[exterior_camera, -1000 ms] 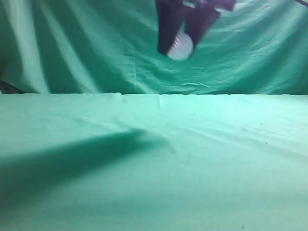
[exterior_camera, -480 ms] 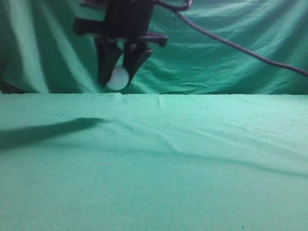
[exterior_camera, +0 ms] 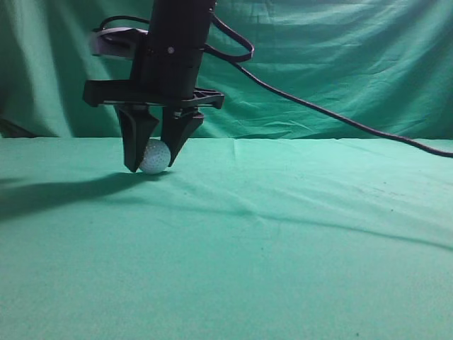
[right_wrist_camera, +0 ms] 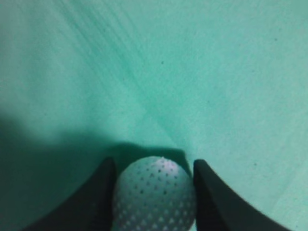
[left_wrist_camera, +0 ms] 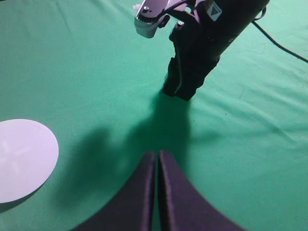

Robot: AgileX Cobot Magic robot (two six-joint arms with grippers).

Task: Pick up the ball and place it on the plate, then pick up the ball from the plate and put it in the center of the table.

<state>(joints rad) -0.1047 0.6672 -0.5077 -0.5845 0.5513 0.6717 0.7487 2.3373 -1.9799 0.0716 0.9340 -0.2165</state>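
Nearest me in the ext. view is bare table (exterior_camera: pixel 283 269), green cloth w/ light wrinkles and a long dark shadow running in from the left edge.

Further back, left of centre, the right gripper (exterior_camera: pixel 153 168) points straight down w/ its black fingers (exterior_camera: pixel 132 145) closed on the ball (exterior_camera: pixel 155 156). Ball is white, dimpled, pinched on both sides, sitting at cloth level or just off it; I can't tell from here if it touches. Right wrist cam confirms: ball (right_wrist_camera: pixel 155 194) sits snug between the two dark fingers (right_wrist_camera: pixel 212 197), both pads touching it, green cloth below w/ a shadow just beyond the ball. Black cable (exterior_camera: pixel 333 117) trails from that arm off to the right.

Left wrist cam: left gripper (left_wrist_camera: pixel 157 192) is at the near edge of the shot, its two dark fingers pressed together w/ only a thin seam between, nothing in them. It hangs above the cloth. White plate (left_wrist_camera: pixel 21 159) lies flat at the left, well apart from the right arm (left_wrist_camera: pixel 202 43), which stands further off, centre-right. I see nothing on the visible part of the plate.

Farthest back: draped green backdrop (exterior_camera: pixel 354 64).
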